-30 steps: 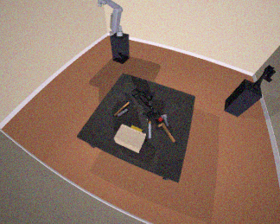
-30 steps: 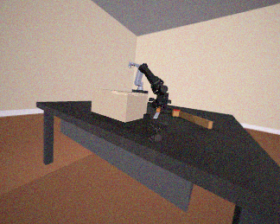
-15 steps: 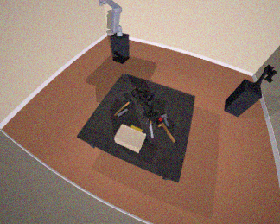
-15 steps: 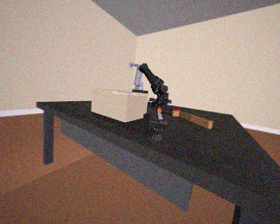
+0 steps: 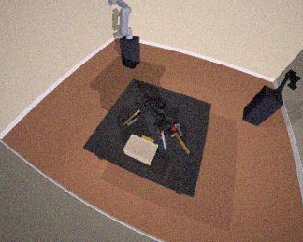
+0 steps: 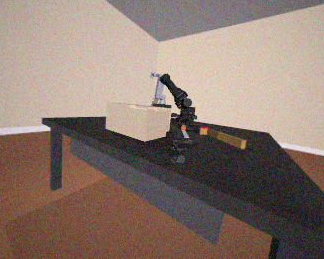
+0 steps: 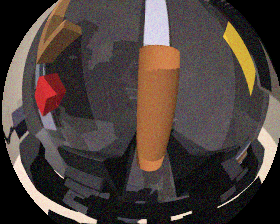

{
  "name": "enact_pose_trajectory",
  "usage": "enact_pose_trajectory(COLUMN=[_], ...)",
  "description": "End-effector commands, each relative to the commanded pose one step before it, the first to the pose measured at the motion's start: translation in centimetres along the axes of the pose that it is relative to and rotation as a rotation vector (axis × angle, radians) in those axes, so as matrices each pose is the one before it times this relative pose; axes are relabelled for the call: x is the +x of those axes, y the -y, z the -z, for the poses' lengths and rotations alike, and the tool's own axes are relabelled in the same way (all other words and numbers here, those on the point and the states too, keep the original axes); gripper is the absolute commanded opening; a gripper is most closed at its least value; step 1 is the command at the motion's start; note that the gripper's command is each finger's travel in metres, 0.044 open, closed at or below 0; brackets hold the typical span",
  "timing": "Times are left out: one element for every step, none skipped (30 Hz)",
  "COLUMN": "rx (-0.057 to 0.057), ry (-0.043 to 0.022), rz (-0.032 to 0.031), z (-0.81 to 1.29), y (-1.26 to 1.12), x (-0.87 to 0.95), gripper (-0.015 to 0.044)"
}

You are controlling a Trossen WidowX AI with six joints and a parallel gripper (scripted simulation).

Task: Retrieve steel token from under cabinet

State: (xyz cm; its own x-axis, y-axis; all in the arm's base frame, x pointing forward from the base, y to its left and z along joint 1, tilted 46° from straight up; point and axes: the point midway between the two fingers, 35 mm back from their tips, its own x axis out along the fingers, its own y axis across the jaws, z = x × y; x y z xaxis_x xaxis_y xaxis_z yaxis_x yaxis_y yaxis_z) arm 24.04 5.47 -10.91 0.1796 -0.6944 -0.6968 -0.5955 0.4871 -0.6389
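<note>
In the wrist view, nearest the lens, the gripper (image 7: pixel 151 160) is closed on the orange handle of a tool (image 7: pixel 155 106). The fingers stand partly apart around the handle, which keeps them from shutting further. The tool's long axis runs straight away from the camera: orange handle near, pale flat blade far, its tip pointing ahead over the dark counter (image 7: pixel 200 103). To the left lie a red block (image 7: pixel 50 92) and, farther off, a wooden bar (image 7: pixel 56 33). A yellow strip (image 7: pixel 240 56) shows at far right.

In the top view the counter (image 5: pixel 107 136) carries the cabinet (image 5: pixel 140 149) at its near side, with the yellow strip (image 5: pixel 148 139) just at its far edge. The tool (image 5: pixel 163 139) lies right of the cabinet, its blade end toward the near edge. A wooden-handled hammer (image 5: pixel 180 142) sits farther right, and another wood-handled tool (image 5: pixel 132 118) lies to the far left.

In the exterior view the black arm (image 6: pixel 178 101) rises from behind the cabinet (image 6: pixel 138 119), bends at the elbow and drops steeply, its wrist turned down to the counter (image 6: pixel 229 171) beside the cabinet's right end.

The token is not visible in any view; I cannot tell where it lies.
</note>
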Motion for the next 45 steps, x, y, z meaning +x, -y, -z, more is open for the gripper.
enact_pose_trajectory(rx=[0.0014, -0.0015, -0.0013, -0.0023, -0.0033, -0.002, -0.0005, -0.0001, 0.0, 0.0, 0.0, 0.0, 0.0, 0.0, 0.0, 0.0, 0.0, 0.0, 0.0, 0.0, 0.0, 0.0, 0.0, 0.0, 0.0, 0.0, 0.0, 0.0, 0.0, 0.0, 0.0, 0.0, 0.0, 0.0, 0.0, 0.0, 0.0, 0.0, 0.0, 0.0, 0.0, 0.0, 0.0, 0.0, 0.0], ry=[0.00428, -0.00009, -0.00008, -0.00015, -0.00019, -0.00012, -0.00004, -0.00002, -0.00001, -0.00001, -0.00002, -0.00001, 0.0, -0.00004, -0.00004, -0.00005, -0.00002, -0.00001, -0.00001, -0.00008, -0.00001, -0.00005, -0.00001, 0.0, 0.0, -0.00001, 0.0, 0.0, 0.0, -0.00001, -0.00002, -0.00005, -0.00003, -0.00002, -0.00002, -0.00011, -0.00002, -0.00001, -0.0001, -0.00005, -0.00004, -0.00003, -0.00006, -0.00004, -0.00006], rz=[0.00543, 0.00012, 0.0001, 0.00019, 0.00023, 0.00013, 0.00005, 0.00002, 0.00001, 0.00002, 0.00004, 0.00002, 0.00001, 0.00005, 0.00005, 0.00007, 0.00003, 0.00002, 0.00002, 0.0001, 0.00001, 0.00005, 0.00001, 0.00001, 0.0, 0.00002, 0.00001, 0.00001, 0.00001, 0.00002, 0.00004, 0.00007, 0.00004, 0.00003, 0.00003, 0.00014, 0.00002, 0.00001, 0.00012, 0.00007, 0.00005, 0.00005, 0.00007, 0.00005, 0.00007], z=[0.105, 0.024, 0.022, 0.028, 0.028, 0.016, 0.012, 0.01, 0.01, 0.014, 0.02, 0.019, 0.021, 0.027, 0.026, 0.029, 0.025, 0.024, 0.024, 0.033, -0.001, 0.005, 0.004, 0.007, 0.011, 0.015, 0.018, 0.021, 0.025, 0.026, 0.027, 0.032, 0.028, 0.027, 0.027, 0.04, 0.0, 0.005, 0.023, 0.017, 0.018, 0.02, 0.032, 0.027, 0.036], y=[0.774, 0.127, 0.115, 0.118, 0.094, 0.046, 0.038, 0.035, 0.056, 0.069, 0.089, 0.103, 0.115, 0.121, 0.115, 0.122, 0.125, 0.125, 0.125, 0.12, -0.019, -0.033, 0.019, 0.037, 0.054, 0.07, 0.087, 0.103, 0.12, 0.122, 0.12, 0.12, 0.121, 0.123, 0.123, 0.117, -0.019, 0.02, 0.017, 0.032, 0.051, 0.064, 0.08, 0.09, 0.096], x=[-0.142, 0.002, 0.002, 0.004, 0.005, 0.003, 0.001, 0.0, 0.0, 0.0, 0.001, 0.0, 0.0, 0.001, 0.001, 0.001, 0.0, 0.0, 0.0, 0.002, 0.0, 0.001, 0.0, 0.0, 0.0, 0.0, 0.0, 0.0, 0.0, 0.0, 0.0, 0.001, 0.0, 0.0, 0.0, 0.003, 0.001, 0.0, 0.003, 0.001, 0.001, 0.001, 0.001, 0.001, 0.001], gripper=[0.0, 0.0, 0.0, 0.0, 0.0, 0.0, 0.0, 0.0, 0.0, 0.0, 0.0, 0.0, 0.0, 0.0, 0.0, 0.0, 0.0, 0.0, 0.0, 0.0, 0.0, 0.0, 0.0, 0.0, 0.0, 0.0, 0.0, 0.0, 0.0, 0.0, 0.0, 0.0, 0.0, 0.0, 0.0, 0.0, 0.0, 0.0, 0.0, 0.0, 0.0, 0.0, 0.0, 0.0, 0.0])
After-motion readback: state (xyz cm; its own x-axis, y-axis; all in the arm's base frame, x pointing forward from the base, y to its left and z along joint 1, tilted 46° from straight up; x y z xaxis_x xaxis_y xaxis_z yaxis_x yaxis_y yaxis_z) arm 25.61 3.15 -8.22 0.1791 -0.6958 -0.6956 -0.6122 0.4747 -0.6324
